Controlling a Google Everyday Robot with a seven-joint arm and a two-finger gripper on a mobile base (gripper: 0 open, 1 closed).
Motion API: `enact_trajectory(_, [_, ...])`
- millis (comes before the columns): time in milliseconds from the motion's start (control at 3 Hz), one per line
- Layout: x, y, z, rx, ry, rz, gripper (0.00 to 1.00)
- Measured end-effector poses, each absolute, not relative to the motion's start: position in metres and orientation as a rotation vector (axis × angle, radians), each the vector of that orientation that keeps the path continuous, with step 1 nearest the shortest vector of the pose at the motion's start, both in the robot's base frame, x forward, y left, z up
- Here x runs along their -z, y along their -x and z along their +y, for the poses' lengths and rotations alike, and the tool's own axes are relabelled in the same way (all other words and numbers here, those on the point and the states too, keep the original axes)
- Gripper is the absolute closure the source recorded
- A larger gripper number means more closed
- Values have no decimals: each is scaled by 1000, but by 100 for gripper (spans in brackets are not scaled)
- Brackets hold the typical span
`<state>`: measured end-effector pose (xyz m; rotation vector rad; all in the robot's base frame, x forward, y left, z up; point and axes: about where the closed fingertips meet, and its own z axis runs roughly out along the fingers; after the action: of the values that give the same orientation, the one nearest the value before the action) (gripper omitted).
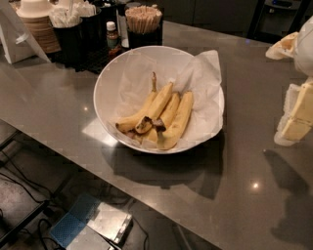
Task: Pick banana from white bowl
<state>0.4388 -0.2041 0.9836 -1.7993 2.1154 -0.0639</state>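
Claw (296, 117) parts, cream and pale yellow, are seen at the right edge of the view, raised above the grey table (63, 112) and well apart from the white bowl (105, 93). Much of the claw is cut off by the frame, but it is wide open. Nothing is seen to be held by it. A second pale piece of the arm (286, 44) is seen higher up at the same edge, likewise cropped.

The table is cut off at the top and right. Its near edge runs diagonally, and the dim floor below it is hard to make out; a flat blue-and-grey object (90, 227) and some cables are only vaguely seen there.

One white bowl is set near the middle of the table. It is lined with crinkled white paper (208, 68), a corner of which is raised over the right rim. Four bananas appear to be laid inside, side by side and overlapping, so the count is not certain. The banana (180, 119), broad and evenly yellow, is the rightmost, lying on the paper and touching its neighbour. A banana with a blackened end (156, 105) is laid left of the middle, and a thin brown stem (153, 80) is pointed upward from the leftmost one.

Behind the bowl, partly cropped, black holders (73, 44) are ranged along the table's far side, with one bundle of wooden stir sticks (143, 12) and one small bottle (112, 34).
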Motion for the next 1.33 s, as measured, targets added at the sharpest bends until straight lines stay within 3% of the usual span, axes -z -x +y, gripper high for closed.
enact_trajectory(667, [-1000,-420,-204,-131,1740,1893,0])
enact_trajectory(1333, [-1075,-400,-162,-528,1613,1637,0])
